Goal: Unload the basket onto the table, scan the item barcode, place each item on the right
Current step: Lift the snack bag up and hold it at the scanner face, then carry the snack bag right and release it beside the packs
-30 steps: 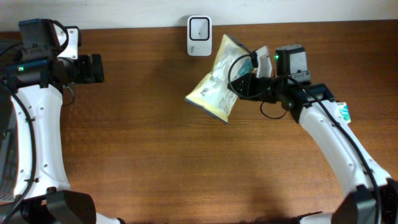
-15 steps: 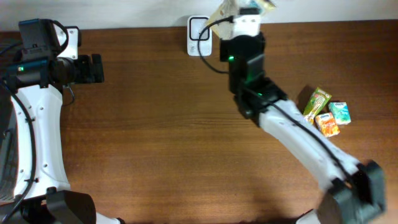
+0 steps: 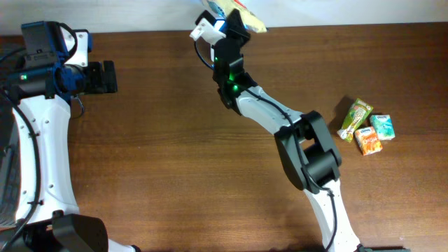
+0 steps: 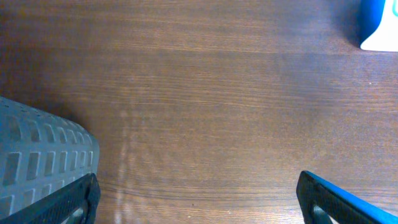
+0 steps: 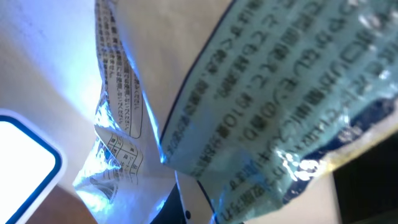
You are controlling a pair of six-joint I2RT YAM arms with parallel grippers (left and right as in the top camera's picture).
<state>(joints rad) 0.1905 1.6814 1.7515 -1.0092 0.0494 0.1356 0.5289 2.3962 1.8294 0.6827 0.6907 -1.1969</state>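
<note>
Right gripper [image 3: 234,19] is clamping shut on the crinkly yellow plastic cleaning-sheet packet [image 5: 280,93], holding it up at the far table edge right beside the white rounded scanner [image 5: 22,158], which is glowing blue. Left gripper [image 3: 110,77] is hanging wide open over the brown wooden table [image 4: 205,93], gripping nothing, well apart from the packet.
</note>
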